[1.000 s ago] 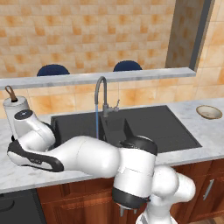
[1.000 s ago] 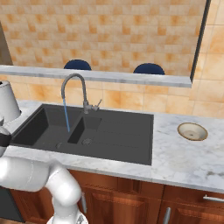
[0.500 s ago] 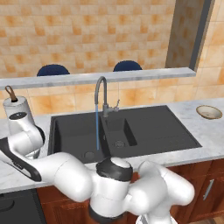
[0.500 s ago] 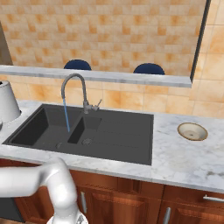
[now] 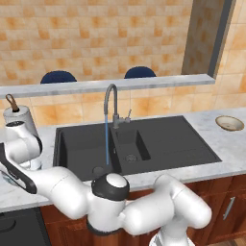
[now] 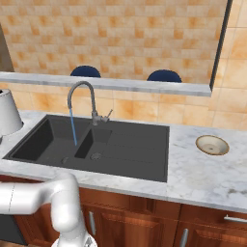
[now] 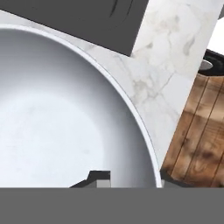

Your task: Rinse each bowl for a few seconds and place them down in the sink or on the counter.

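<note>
Low in the hand view, a dark finger tip showed over the white-inside bowl; whether the fingers pinched it I could not tell. That bowl sat on the counter [image 7: 162, 65], filling the frame's left. The tan bowl [image 5: 229, 123] lay far right.

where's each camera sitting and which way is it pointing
Left base view: behind the arm on its left, looking forward and down over the sink, the running tap and the counter; the white arm sweeps across the bottom from the lower right.
Right base view: behind on the right, same direction; the arm bends in at lower left.
Hand view: on the hand, looking down into the white inside of a bowl over the counter; a dark finger tip shows at the bottom.
Both base views share the sink, tap and tan bowl.
</note>
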